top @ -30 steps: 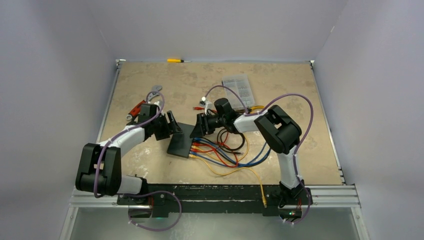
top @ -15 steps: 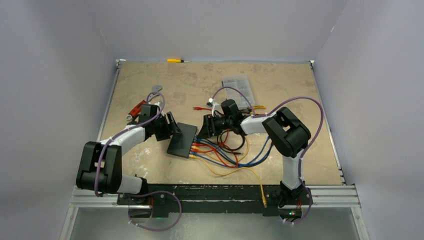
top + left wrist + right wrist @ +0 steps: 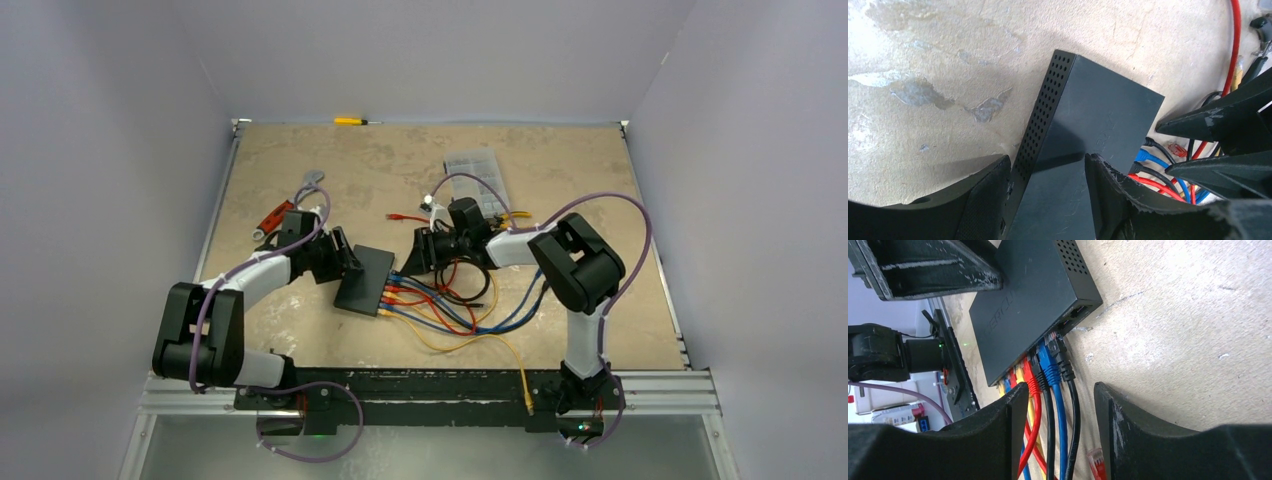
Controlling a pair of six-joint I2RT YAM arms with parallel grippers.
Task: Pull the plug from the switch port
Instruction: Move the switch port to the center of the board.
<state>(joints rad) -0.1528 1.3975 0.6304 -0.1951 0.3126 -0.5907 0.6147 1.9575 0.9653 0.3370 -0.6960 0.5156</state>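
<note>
Black switch (image 3: 1098, 105) partly behind left gripper (image 3: 1048, 162), cables (image 3: 1060, 410) cut off below

Black switch (image 3: 364, 279), mottled beige table (image 3: 400, 160)

The switch (image 3: 364, 279) lies on the table (image 3: 570, 160), cables (image 3: 432, 306) trailing from its right edge, a compartment box (image 3: 477, 178) behind them, and a screwdriver (image 3: 352, 121) at the far edge.
</note>
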